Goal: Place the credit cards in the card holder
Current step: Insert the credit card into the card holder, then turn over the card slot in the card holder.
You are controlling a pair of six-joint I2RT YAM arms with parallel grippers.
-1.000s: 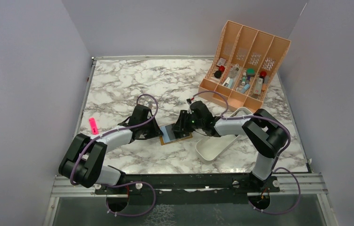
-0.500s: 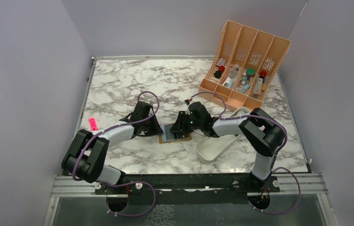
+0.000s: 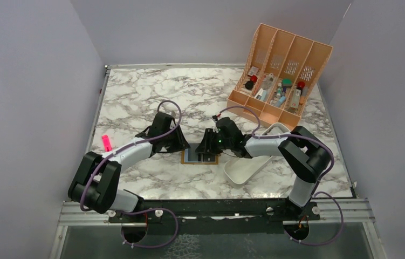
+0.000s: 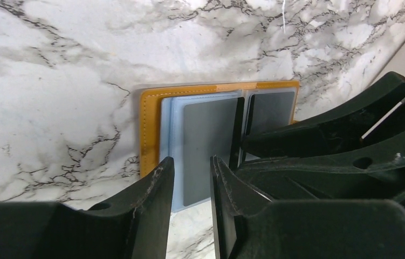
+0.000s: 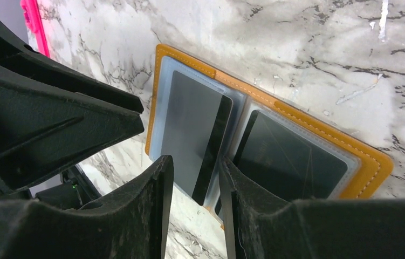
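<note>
Card holder (image 5: 324,129) pockets (image 5: 292,156): wrist views, not overhead

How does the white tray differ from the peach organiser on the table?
The tray is white, low and open; the organiser is peach, tall and split into four slots. The organiser holds small items; the tray's visible part looks bare. Both sit on the right of the table.

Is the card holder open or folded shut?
Open, spread flat: the card holder shows both inner halves face up, a dark card showing on each.
</note>
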